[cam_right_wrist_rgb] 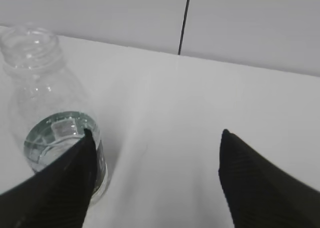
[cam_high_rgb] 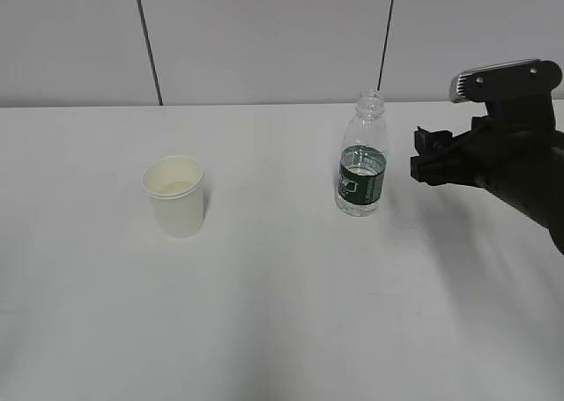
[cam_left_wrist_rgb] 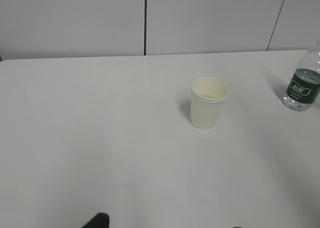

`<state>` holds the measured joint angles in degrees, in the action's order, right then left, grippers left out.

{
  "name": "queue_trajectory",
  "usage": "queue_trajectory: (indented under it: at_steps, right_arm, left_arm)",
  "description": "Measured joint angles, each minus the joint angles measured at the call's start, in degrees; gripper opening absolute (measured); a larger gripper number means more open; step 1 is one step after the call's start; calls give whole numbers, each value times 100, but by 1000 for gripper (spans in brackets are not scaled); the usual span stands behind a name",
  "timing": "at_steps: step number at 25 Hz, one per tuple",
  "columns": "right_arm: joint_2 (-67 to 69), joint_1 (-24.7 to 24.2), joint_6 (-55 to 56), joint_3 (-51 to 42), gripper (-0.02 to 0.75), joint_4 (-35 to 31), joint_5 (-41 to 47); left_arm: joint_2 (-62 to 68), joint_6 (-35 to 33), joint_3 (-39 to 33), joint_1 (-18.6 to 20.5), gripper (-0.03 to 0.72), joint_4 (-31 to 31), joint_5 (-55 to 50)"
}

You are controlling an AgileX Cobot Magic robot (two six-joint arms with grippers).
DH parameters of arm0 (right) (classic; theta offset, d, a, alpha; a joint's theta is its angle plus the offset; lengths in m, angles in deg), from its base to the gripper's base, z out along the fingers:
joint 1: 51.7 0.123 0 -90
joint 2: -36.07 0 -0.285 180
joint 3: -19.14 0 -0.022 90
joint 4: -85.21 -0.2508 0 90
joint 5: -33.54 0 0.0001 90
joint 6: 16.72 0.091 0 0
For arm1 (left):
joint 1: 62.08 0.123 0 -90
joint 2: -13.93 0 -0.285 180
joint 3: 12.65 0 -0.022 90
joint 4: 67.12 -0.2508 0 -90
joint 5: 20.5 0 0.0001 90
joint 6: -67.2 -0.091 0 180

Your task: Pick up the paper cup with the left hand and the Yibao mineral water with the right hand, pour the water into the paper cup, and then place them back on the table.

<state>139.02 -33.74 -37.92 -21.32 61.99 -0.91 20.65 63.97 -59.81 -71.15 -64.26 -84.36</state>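
The right tool [cam_high_rgb: 423, 157] hangs just right of the Yibao mineral water [cam_high_rgb: 362, 158], its 2 fingers [cam_right_wrist_rgb: 260, 183] spread wide with bare desk between them, gripping nothing. In the right wrist view the left finger covers part of the bottle's base. The left tool [cam_left_wrist_rgb: 100, 221] shows only as a dark tip at the bottom edge of its wrist view; it is partly open. The bottle stands upright, capless, well apart from the paper cup [cam_high_rgb: 175, 195] to its left. The white desk [cam_high_rgb: 282, 330] meets pale wall panels [cam_high_rgb: 264, 40] with dark seams.
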Motion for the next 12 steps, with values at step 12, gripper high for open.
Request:
queue_trajectory:
  at_steps: [12]
  right_arm:
    - [-109,0,90,0,591,0,439]
  left_arm:
    - [0,0,0,0,435,0,0]
